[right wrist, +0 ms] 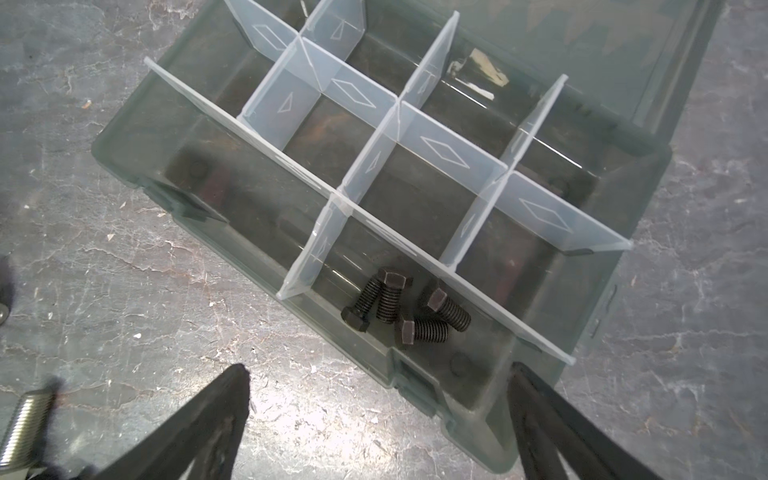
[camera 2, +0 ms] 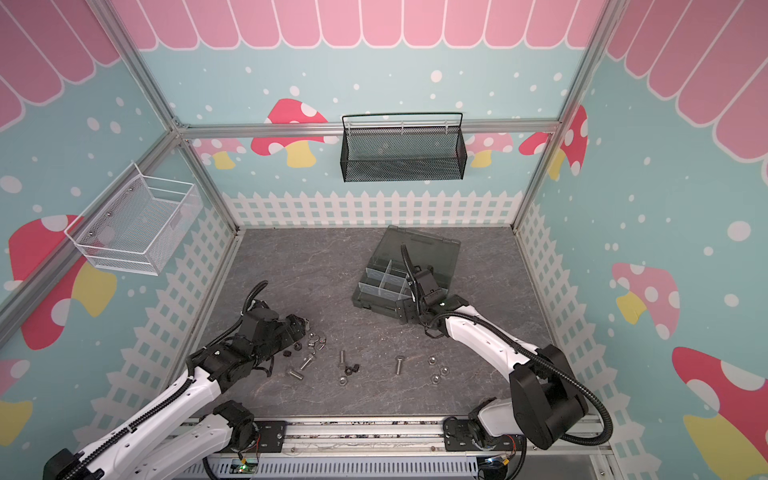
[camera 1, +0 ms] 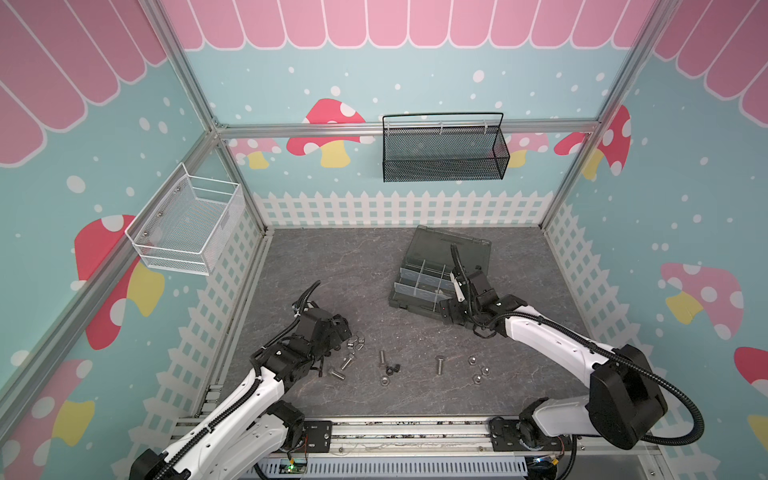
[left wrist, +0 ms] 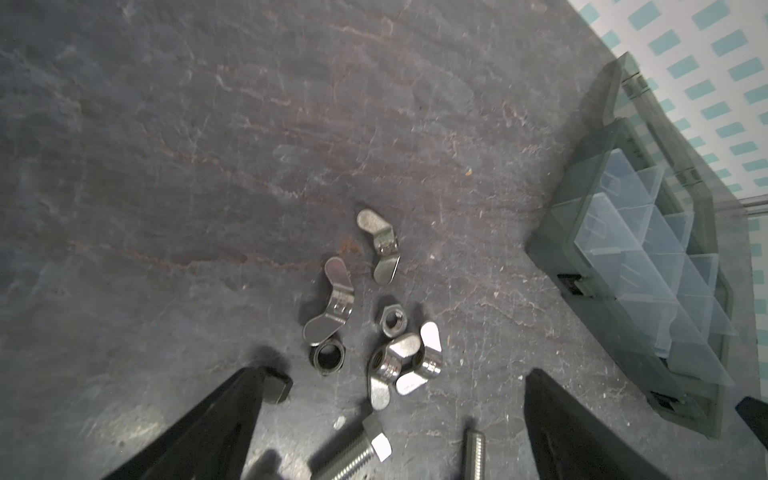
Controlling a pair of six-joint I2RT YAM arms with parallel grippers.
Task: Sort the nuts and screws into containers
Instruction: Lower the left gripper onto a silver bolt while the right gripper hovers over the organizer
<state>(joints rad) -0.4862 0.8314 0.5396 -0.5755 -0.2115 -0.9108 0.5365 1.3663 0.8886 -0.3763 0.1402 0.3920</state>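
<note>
The right gripper [right wrist: 378, 374] is hanging over the near right corner of the dark grey plastic organiser box [right wrist: 124, 158], its black jaws standing wide apart with nothing between them. Just beyond its fingertips, four short black hex-head screws [right wrist: 407, 309] are lying in a loose heap in one compartment [right wrist: 486, 349] of the row along the box's front wall, fenced off by translucent dividers [right wrist: 415, 124]. The smoky hinged lid [camera 1: 453, 245] is standing open on the far side of the box, above the grey stone-patterned tabletop [camera 1: 332, 270]. The left gripper [left wrist: 397, 374] is hovering low over that tabletop, well apart from the box, its jaws likewise spread wide and gripping nothing. Between and just ahead of its fingers, silver wing nuts [left wrist: 338, 303] are lying clustered with a dull silver hex nut [left wrist: 390, 322] and a black hex nut [left wrist: 328, 357]. Toward the front edge, shiny silver hex-head screws [camera 1: 439, 365] are lying scattered between the two arms, with two small black nuts [camera 1: 394, 368] sitting together beside one of them and three silver hex nuts [camera 1: 478, 369] grouped near the right arm.
</note>
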